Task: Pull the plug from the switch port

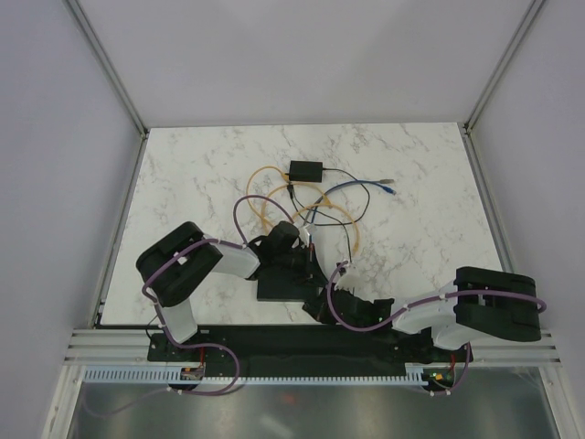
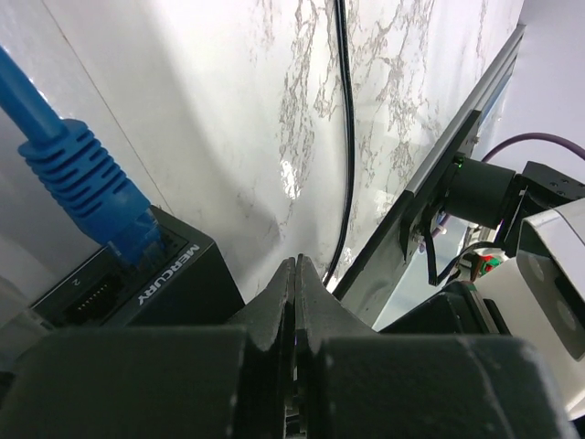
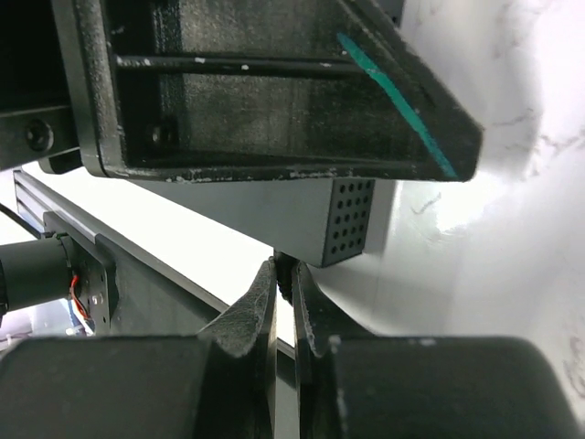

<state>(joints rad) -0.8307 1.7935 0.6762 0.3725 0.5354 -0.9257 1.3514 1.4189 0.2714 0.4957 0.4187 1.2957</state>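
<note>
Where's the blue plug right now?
Left wrist view, upper left: the blue plug sits in a socket of the switch, close beside the shut left gripper.

Reaching inward with left arm (image 1: pixel 196 265) and right arm (image 1: pixel 457 311) (elbows splayed outward); pressing left gripper (image 2: pixel 294 271) flush together; right gripper (image 3: pixel 283 274) apparently closed too, tips pinching something thin and black.

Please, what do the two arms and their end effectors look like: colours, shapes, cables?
The left arm and right arm have bulky black housings and white links, each trailing a purple cable. The left end effector and right end effector each have two matte black fingers tapering to thin tips.
</note>
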